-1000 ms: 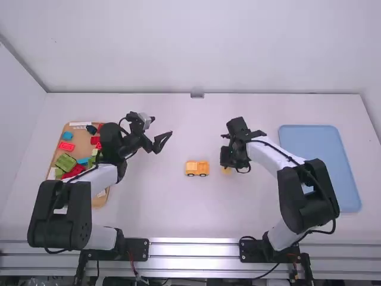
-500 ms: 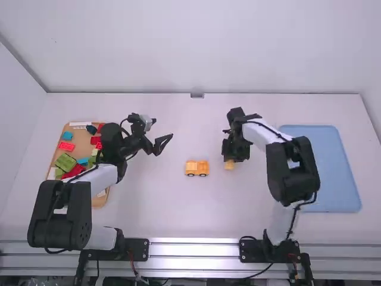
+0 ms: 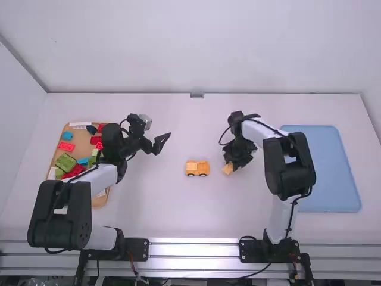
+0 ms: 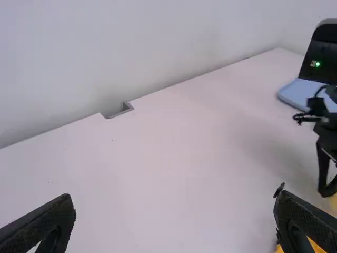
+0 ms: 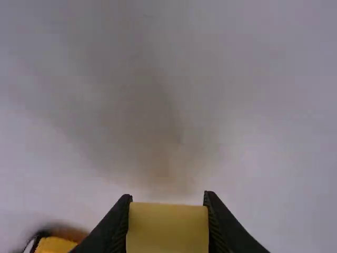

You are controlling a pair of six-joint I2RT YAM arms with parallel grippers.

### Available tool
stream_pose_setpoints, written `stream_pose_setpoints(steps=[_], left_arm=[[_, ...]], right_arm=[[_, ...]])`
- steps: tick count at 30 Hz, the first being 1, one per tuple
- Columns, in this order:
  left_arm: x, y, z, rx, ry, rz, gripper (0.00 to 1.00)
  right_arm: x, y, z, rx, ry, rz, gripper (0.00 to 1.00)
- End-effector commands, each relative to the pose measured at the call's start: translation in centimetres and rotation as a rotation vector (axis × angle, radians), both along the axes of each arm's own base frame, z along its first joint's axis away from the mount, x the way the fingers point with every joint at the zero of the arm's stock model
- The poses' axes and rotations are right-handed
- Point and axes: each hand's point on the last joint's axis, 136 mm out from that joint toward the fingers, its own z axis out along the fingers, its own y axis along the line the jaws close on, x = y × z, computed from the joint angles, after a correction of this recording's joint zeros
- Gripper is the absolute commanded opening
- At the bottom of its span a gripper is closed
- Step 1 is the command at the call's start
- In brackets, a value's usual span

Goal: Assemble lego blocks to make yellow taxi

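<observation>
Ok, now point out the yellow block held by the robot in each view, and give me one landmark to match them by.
High view: yellow block right of centre.
Left wrist view: partly cut off at the right edge.
Right wrist view: bottom edge, near the middle, in the right gripper.
Shared landmark: the wheeled yellow build.

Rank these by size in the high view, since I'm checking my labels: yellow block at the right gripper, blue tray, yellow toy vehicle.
1. Blue tray
2. Yellow toy vehicle
3. Yellow block, as far as it shows
</observation>
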Motion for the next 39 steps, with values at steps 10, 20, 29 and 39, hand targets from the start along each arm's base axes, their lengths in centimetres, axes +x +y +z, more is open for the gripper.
stream_pose_setpoints(steps=[10,20,29,39], left_arm=[[0.2,0.1,1.1,0.005,-0.028,-0.001,0.99],[0.2,0.1,1.1,0.003,-0.027,0.000,0.99],[0.3,0.1,1.1,0.004,-0.027,0.000,0.99],[0.2,-0.2,1.1,0.002,-0.025,-0.008,0.99]], right_arm=[[1.7,2.0,-1.3,0.013,-0.050,-0.343,0.00],[1.3,1.8,-1.5,0.016,-0.030,-0.375,0.00],[0.9,1.2,-1.1,0.000,-0.052,-0.403,0.00],[0.9,0.4,0.4,-0.024,-0.329,-0.453,0.00]])
